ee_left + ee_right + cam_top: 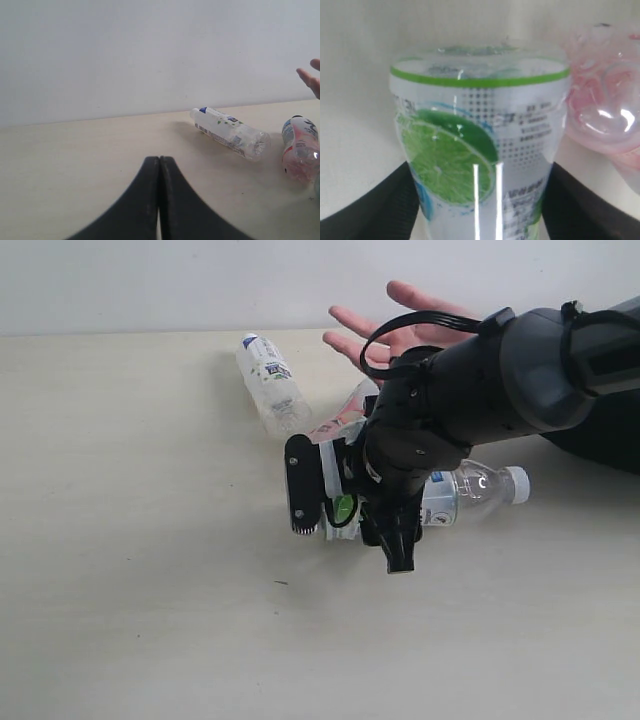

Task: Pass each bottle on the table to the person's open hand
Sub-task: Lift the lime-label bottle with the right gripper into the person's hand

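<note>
The lime-label bottle lies on the table with its white cap to the right. My right gripper reaches down over its base end, and both fingers press against the bottle's sides. A pink bottle lies just behind it, partly hidden by the arm, and shows beside the lime one. A clear blue-capped bottle lies farther back on the left. The person's open hand hovers palm-up at the back. My left gripper is shut and empty, well above the table.
From the left wrist, the blue-capped bottle and the pink bottle lie ahead to one side, with the hand's fingertips beyond them. A pale wall stands behind the table's far edge. A dark sleeve lies at the right.
</note>
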`<state>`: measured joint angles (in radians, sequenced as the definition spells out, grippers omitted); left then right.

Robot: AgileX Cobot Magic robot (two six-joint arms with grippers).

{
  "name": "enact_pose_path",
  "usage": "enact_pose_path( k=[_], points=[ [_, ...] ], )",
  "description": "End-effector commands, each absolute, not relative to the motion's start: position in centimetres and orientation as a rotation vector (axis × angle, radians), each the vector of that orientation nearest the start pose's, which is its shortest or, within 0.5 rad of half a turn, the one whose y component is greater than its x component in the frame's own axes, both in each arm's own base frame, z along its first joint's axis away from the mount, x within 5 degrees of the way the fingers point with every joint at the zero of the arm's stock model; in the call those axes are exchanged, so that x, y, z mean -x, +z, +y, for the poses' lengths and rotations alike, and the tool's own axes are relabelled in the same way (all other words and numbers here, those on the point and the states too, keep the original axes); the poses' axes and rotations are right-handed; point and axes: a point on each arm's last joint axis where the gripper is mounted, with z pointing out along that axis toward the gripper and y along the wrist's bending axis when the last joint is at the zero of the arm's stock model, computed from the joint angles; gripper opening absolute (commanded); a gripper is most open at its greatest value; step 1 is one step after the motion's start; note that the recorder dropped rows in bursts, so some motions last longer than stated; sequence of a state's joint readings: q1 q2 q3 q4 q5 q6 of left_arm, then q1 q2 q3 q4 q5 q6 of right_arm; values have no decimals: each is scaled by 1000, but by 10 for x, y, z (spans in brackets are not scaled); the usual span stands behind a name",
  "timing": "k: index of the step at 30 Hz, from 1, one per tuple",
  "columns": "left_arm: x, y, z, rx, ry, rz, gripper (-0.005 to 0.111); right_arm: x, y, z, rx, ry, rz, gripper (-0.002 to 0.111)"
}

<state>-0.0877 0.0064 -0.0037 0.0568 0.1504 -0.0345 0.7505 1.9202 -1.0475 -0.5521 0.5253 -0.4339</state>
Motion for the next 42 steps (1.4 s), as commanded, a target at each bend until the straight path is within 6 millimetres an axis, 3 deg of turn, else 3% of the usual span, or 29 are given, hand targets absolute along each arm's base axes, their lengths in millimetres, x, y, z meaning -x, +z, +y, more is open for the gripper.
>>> enact_pose_path(
  k=[1, 9, 13, 19, 26, 29, 34, 37, 42],
  points=[
    [-56, 200, -5, -82, -53, 1622, 0, -276, 131, 225, 1977, -398, 1982, 43],
    [-56, 200, -5, -82, -53, 1622, 0, -275, 132, 225, 1959, -386, 2007, 0],
    [-56, 200, -5, -82, -53, 1622, 0, -273, 145, 225, 1917, -381, 2011, 0],
    [-56, 200, -5, -82, -53, 1622, 0, -257, 180, 226, 1858, -360, 2099, 0],
    [-56, 200, -5, -82, -53, 1622, 0, -250, 234, 228, 1707, -229, 2301, 0],
    [-56, 200, -5, -82, -53, 1622, 0, -252, 260, 229, 1520, -216, 2428, 0],
    [-56, 200, -5, -82, -53, 1622, 0, -269, 304, 227, 1257, -264, 2455, 0],
    [-56, 200, -5, -82, -53, 1622, 0, -286, 329, 215, 1080, -191, 2479, 0],
    [-56, 200, -5, -82, -53, 1622, 0, -316, 343, 182, 750, -92, 2583, 0]
  ],
)
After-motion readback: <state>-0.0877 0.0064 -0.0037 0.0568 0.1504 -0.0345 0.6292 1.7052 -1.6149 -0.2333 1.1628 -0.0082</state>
